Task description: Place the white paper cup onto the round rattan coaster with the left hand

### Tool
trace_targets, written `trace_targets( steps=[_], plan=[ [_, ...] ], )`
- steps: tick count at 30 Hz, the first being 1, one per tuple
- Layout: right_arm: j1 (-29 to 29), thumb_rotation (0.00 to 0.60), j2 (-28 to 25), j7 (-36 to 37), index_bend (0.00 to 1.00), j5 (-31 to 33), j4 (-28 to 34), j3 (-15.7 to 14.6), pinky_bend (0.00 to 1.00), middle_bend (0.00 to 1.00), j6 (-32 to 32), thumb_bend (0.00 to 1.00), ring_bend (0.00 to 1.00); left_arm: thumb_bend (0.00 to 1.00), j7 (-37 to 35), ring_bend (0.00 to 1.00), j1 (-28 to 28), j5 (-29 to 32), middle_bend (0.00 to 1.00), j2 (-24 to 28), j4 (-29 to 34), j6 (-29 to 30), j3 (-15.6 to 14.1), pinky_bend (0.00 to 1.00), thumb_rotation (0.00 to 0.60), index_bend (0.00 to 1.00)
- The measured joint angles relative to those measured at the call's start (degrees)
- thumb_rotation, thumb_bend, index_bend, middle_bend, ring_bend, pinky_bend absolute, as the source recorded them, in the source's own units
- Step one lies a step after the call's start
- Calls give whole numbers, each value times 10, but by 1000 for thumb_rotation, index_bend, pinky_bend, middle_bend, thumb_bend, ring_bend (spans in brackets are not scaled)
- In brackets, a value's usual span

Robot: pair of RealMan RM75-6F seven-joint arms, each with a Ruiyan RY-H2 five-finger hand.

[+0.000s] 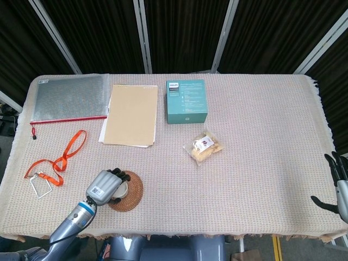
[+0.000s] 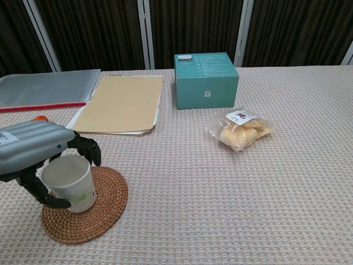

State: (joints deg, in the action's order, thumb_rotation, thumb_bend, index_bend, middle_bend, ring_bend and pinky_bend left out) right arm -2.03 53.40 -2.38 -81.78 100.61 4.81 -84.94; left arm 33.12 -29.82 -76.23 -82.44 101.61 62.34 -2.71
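Gripping the white paper cup point(image 2: 68, 183) from the side, the left hand point(image 2: 34, 150) is wrapping its dark fingers point(image 2: 88, 149) around the cup's wall, thumb low on the near side. The cup is standing upright on the round rattan coaster point(image 2: 105, 204), its base resting near the middle of the weave. In the head view the same hand point(image 1: 106, 185) is covering most of the cup point(image 1: 123, 188), with the coaster point(image 1: 133, 190) showing to its right.

The right hand point(image 1: 339, 179) is hanging at the far right edge of the counter point(image 1: 261, 163), well apart from the coaster, holding nothing, its fingers spread.

Beyond the coaster, a tan folder point(image 2: 121, 102) is lying flat; a teal box point(image 2: 206, 80) and a bagged snack point(image 2: 240, 128) are sitting to its right. An orange lanyard point(image 1: 60, 157) is lying left of the coaster.
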Motion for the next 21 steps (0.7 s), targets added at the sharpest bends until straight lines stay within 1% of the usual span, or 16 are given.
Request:
trace_targets(
  steps=[1, 4, 8, 12, 16, 18, 21],
  plan=[
    [0, 600, 0, -1, 0, 0, 1, 0, 0, 0, 0, 0, 0, 0, 2, 16, 0, -1, 4, 0, -2, -1, -2, 313, 600, 71],
    [0, 600, 0, -3, 0, -1, 2, 0, 0, 0, 0, 0, 0, 0, 15, 0, 2, 2, 0, 4, 5, -1, -5, 255, 600, 9],
    [-1, 600, 0, -4, 0, -4, 4, -1, 0, 0, 0, 0, 0, 0, 21, 0, 8, -3, 0, 18, 25, 15, -7, 222, 600, 5],
    [1, 600, -2, -1, 0, -11, 7, -3, 0, 0, -3, 0, 0, 0, 19, 0, 18, -19, 0, 41, 49, 45, -6, 147, 600, 2],
    [3, 600, -5, 5, 0, -19, 11, -5, 0, 0, -8, 0, 0, 0, 8, 0, 41, -44, 0, 81, 75, 101, -7, 40, 600, 0],
    [4, 600, -7, 8, 0, -23, 13, -6, 0, 0, -10, 0, 0, 0, -1, 0, 56, -57, 0, 98, 82, 133, -8, 16, 600, 1],
    [5, 600, -9, 12, 0, -30, 16, -9, 0, 0, -13, 0, 0, 0, -22, 0, 88, -81, 0, 122, 84, 193, -14, 7, 600, 0]
  ],
)
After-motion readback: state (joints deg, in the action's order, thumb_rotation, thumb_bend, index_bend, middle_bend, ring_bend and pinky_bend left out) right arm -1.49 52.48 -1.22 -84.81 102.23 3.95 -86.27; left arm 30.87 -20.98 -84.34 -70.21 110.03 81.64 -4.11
